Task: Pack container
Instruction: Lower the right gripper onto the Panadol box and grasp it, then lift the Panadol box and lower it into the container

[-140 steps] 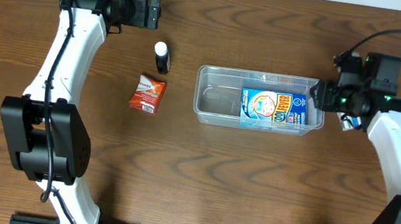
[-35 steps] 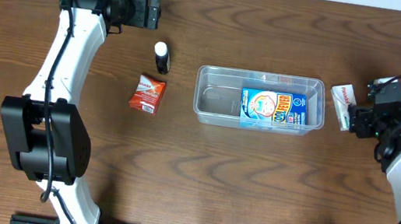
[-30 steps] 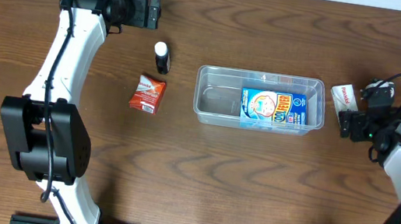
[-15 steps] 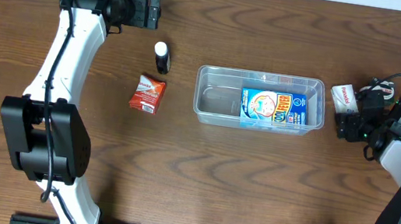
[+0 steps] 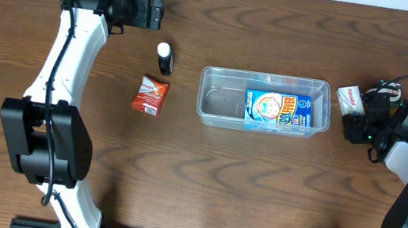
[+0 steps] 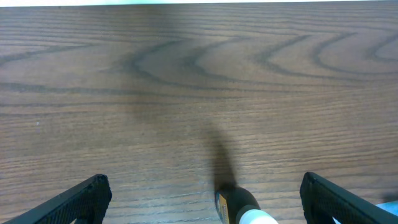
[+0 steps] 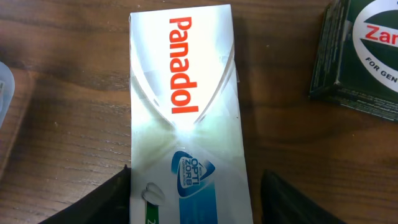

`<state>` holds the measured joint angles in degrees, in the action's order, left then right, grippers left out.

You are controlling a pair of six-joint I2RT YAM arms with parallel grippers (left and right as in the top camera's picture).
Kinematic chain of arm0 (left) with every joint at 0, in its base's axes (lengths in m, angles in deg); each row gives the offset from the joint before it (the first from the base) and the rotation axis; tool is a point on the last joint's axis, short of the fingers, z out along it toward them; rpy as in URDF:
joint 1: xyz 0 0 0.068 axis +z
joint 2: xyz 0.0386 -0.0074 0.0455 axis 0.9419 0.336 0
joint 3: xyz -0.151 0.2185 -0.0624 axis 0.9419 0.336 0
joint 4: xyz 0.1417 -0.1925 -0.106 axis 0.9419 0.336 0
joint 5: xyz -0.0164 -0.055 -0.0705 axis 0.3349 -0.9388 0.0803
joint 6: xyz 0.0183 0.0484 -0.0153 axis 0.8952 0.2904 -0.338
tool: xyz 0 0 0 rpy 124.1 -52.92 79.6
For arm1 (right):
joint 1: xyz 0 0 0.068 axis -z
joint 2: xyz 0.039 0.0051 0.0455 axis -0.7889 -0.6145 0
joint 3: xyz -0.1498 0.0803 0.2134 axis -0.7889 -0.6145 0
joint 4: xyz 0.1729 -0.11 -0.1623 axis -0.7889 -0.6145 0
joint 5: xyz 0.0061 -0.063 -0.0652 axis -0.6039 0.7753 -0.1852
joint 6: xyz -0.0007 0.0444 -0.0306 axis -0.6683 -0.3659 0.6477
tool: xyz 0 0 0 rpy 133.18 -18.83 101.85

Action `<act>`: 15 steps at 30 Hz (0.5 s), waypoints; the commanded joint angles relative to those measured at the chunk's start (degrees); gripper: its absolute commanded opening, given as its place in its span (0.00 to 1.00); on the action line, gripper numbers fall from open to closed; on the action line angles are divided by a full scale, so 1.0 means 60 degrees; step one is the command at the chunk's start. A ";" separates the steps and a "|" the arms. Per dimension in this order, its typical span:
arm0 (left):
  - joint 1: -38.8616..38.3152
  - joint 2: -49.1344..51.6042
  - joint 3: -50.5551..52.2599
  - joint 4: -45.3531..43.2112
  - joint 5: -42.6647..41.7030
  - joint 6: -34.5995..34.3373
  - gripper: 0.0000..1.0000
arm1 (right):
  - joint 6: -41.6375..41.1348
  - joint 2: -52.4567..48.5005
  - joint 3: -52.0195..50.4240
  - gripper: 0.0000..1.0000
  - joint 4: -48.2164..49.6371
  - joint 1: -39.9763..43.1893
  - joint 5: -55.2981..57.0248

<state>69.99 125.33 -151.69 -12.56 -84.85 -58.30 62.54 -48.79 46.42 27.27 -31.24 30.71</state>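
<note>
Right wrist shows your right gripper (image 7: 197, 186) straddling the pill box (image 7: 183, 124) near its end, jaws open, not clamped; squeeze there and it may swivel. Container (image 5: 222, 100) sits mid-worktop, at its nine o'clock. Left gripper (image 6: 205, 186) hangs open.

A clear container (image 5: 218, 100) lies mid-frame on the wooden counter (image 5: 257, 193), with a blue carton (image 5: 278, 111) flat in its right half. To its left lie an orange-red packet (image 5: 149, 94) and, just above that, a dark bottle with a white cap (image 5: 164, 59). The left end effector (image 5: 156, 14) hangs upper left, apart from both. The right end effector (image 5: 357, 123) sits over the lower end of a white box (image 5: 349, 96) just right of the container
</note>
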 commanded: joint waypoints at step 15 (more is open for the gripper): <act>0.0073 0.0073 0.0127 -0.0007 -0.0044 0.0058 0.98 | -0.0135 0.0419 0.0084 0.40 -0.0011 0.0022 -0.0240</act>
<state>70.01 125.33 -151.69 -12.56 -84.85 -58.30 62.11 -48.64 46.42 27.05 -31.24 30.66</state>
